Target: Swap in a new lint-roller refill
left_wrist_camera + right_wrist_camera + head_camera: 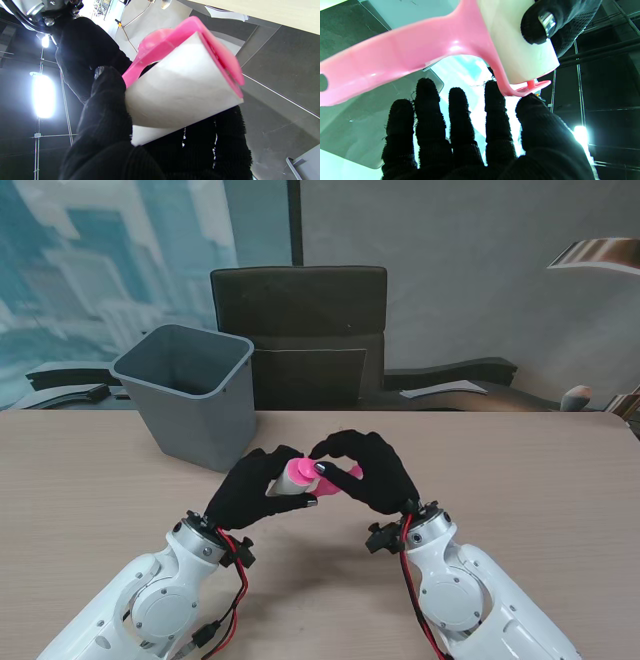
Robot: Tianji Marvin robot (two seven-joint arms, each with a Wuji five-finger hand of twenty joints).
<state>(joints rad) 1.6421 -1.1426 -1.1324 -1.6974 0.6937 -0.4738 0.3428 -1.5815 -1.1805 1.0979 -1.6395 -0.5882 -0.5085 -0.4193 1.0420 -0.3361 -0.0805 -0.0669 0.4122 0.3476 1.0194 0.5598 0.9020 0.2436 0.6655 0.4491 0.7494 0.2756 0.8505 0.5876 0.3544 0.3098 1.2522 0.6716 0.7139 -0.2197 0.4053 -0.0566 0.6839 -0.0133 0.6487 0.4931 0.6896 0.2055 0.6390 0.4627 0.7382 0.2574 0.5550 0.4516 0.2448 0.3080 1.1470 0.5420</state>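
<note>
A pink lint roller (300,473) with a white refill roll (180,92) is held above the middle of the table between both black-gloved hands. My left hand (255,485) is shut around the white roll, with its thumb (107,100) pressed on the roll's side. My right hand (370,470) curls over the roller from the right. Its thumb (532,110) and first finger (495,105) touch the pink frame's end beside the roll (517,45). The pink handle (395,57) runs across above its other, spread fingers. One left fingertip (537,25) rests on the roll.
A grey waste bin (190,390) stands on the wooden table (520,470), to the left and farther from me than the hands. A black chair (300,330) sits behind the table's far edge.
</note>
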